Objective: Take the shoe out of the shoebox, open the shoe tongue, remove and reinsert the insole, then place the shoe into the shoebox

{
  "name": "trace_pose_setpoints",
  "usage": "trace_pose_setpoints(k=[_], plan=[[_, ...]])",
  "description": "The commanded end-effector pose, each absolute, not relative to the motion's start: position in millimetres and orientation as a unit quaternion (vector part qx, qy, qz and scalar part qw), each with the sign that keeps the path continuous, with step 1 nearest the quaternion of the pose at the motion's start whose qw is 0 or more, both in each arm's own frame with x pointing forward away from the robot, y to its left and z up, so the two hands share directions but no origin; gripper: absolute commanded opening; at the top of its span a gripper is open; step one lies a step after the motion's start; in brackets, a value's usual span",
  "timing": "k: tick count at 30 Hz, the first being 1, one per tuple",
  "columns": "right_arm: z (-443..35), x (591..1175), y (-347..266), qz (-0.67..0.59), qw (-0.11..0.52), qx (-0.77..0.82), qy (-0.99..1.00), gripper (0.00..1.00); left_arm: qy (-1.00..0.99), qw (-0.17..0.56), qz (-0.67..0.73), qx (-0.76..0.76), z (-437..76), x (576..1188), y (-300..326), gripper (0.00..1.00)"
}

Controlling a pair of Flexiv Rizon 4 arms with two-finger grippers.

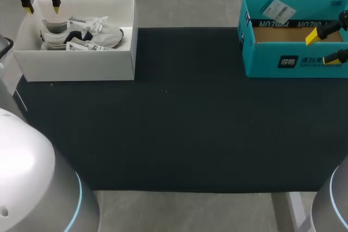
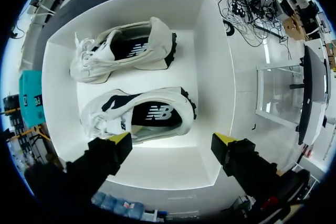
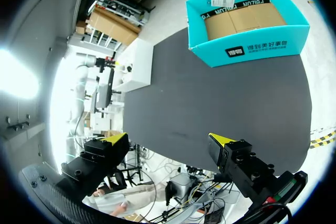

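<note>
Two white sneakers with dark side panels lie in the white shoebox [image 1: 76, 63] at the table's far left. One sneaker [image 1: 81, 31] lies toward the box's back wall and the other [image 1: 84, 46] toward its front wall. My left gripper [image 1: 41, 7] hangs open over the box's left end, holding nothing. In the left wrist view the left gripper [image 2: 173, 141] is above the nearer sneaker [image 2: 142, 116], the second sneaker [image 2: 126, 51] lies farther ahead, and the shoebox [image 2: 215, 66] surrounds both. My right gripper [image 1: 322, 48] stands open and empty at the far right.
A teal box [image 1: 283, 61] with a brown cardboard floor stands at the far right, and my right gripper's yellow tips are high up, short of it. In the right wrist view the teal box [image 3: 252, 51] lies far ahead of the right gripper [image 3: 168, 140]. A black mat [image 1: 174, 123] covers the table.
</note>
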State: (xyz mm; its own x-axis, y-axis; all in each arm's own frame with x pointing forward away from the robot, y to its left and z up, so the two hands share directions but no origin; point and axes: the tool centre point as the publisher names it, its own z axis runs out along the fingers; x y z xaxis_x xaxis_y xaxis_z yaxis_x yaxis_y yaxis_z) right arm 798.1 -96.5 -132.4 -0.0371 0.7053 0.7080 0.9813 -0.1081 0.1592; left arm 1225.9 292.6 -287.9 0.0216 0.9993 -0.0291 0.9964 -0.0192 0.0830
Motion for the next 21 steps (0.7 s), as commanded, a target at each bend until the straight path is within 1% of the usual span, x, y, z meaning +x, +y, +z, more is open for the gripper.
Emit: trace_pose_setpoints(k=[1,21], plan=[[-132.5,798.1,-96.4,-0.337,0.204,-0.664,-0.636,1.00,0.702,0.045,0.035,0.710,-274.8,1198.9,283.9,1.00],[-132.5,798.1,-96.4,-0.337,0.204,-0.664,-0.636,1.00,0.702,0.038,0.024,0.710,-269.9,1195.5,280.7,1.00]])
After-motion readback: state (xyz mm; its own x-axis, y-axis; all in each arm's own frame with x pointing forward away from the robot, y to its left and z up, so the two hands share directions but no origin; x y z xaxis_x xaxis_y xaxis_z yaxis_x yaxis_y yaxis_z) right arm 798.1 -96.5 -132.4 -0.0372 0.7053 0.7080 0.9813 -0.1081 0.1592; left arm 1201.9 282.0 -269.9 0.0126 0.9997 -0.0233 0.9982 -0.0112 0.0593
